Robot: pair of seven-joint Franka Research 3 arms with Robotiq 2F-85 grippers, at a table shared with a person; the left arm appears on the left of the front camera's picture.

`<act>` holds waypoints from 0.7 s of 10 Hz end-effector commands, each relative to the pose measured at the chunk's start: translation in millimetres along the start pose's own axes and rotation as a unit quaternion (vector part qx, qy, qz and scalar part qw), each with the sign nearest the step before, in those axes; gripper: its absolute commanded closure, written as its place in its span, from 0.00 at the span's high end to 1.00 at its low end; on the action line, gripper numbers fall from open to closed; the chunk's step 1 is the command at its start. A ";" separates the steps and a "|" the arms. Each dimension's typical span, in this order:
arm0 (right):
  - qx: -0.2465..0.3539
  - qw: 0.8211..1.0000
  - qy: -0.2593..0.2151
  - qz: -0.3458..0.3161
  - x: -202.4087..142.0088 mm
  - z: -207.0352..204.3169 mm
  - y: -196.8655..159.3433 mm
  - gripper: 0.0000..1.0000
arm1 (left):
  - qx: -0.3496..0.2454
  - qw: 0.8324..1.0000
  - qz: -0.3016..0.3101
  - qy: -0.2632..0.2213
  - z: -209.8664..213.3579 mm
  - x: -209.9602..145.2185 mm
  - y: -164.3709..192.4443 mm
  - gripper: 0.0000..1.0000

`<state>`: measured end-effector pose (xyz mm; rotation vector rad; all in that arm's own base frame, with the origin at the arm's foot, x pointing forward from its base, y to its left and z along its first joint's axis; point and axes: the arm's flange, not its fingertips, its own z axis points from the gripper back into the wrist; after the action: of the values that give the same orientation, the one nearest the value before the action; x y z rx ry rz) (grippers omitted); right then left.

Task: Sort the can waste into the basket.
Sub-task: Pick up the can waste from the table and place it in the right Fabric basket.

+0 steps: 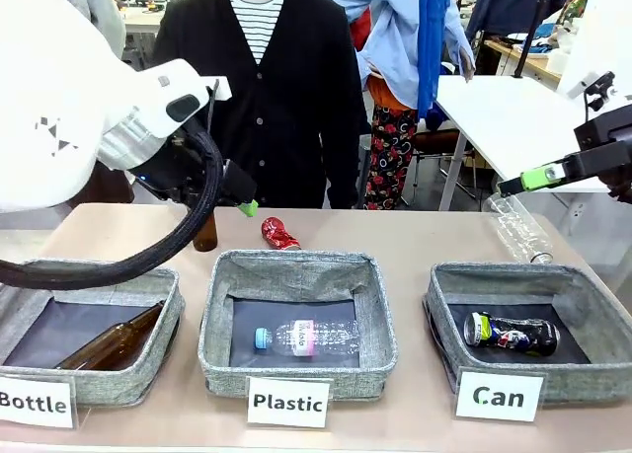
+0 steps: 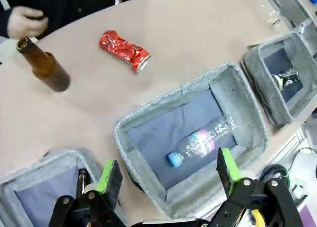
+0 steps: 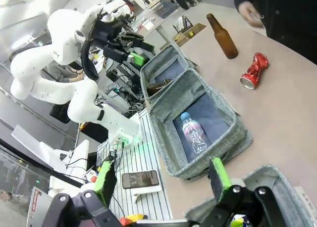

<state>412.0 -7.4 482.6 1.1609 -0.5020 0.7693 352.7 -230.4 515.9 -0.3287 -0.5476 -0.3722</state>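
Observation:
A crushed red can (image 1: 279, 234) (image 2: 124, 50) (image 3: 254, 69) lies on the table behind the middle bin. The grey basket labelled "Can" (image 1: 513, 275) (image 2: 259, 77) (image 3: 280, 181) stands at the right, with a crushed black can (image 1: 512, 335) (image 2: 287, 78) lying in it. My left gripper (image 1: 245, 204) (image 2: 168, 170) hangs open and empty above the middle and left bins, a short way left of the red can. High over the table's right edge, behind the basket, my right gripper (image 1: 533, 180) (image 3: 162, 177) is open and empty too.
A "Plastic" bin (image 1: 296, 273) (image 2: 148, 115) holds a clear bottle (image 1: 306, 337). A "Bottle" bin (image 1: 99, 275) holds a brown bottle (image 1: 109, 344). Another brown bottle (image 1: 204, 231) (image 2: 44, 66) stands near the person's hand (image 2: 25, 22). A clear plastic bottle (image 1: 518, 226) lies at the back right.

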 end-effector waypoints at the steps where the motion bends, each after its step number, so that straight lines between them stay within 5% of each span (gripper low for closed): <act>1: -0.006 1.000 -0.002 0.010 -2.3 -0.9 0.8 1.00 | 0.017 0.999 0.015 -0.029 1.0 3.9 9.1 1.00; 4: -0.006 1.000 -0.002 0.010 -2.3 -0.9 0.8 1.00 | -0.027 0.998 0.047 0.006 -15.4 21.0 -14.5 1.00; 7: -0.006 1.000 -0.002 0.010 -2.3 -0.9 0.8 1.00 | -0.005 0.997 0.025 0.069 98.5 -9.4 55.1 1.00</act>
<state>412.0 -7.6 482.5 1.1607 -0.5021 0.7689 352.9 -197.7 547.6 -0.3675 -0.4301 -0.3258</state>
